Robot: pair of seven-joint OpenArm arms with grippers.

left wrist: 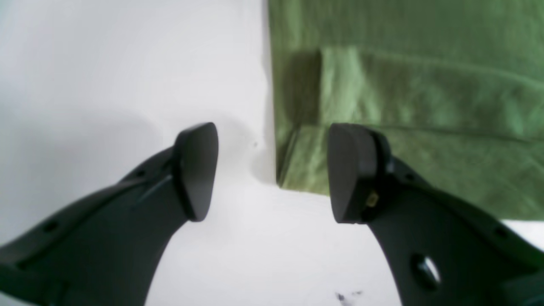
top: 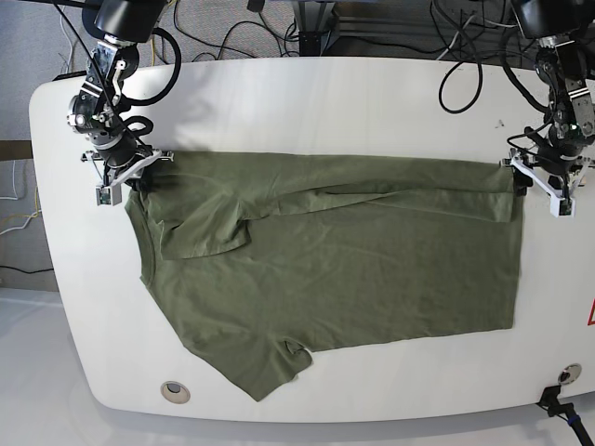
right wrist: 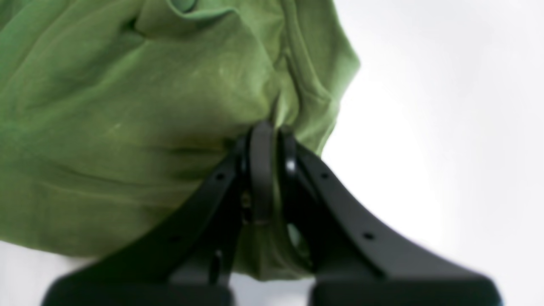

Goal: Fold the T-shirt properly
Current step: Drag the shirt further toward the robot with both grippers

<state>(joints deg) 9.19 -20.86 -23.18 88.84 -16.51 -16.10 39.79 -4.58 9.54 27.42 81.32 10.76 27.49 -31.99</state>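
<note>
Bare white table point(top: 307, 102) open beyond the T-shirt point(top: 353, 269) and nearer than it, narrow strips at both ends — each taken by an arm, cables apparently crowding the far edge.

I see the shirt point(top: 372, 260) plain olive green, no print, brighter green on both wrist cams. Worktop point(top: 307, 102) plain white, a few small dark specks. Left gripper point(left wrist: 272, 172) and right gripper point(right wrist: 272, 129) matte black, white brackets at the wrists. Cables point(top: 465, 56) behind are black.
</note>
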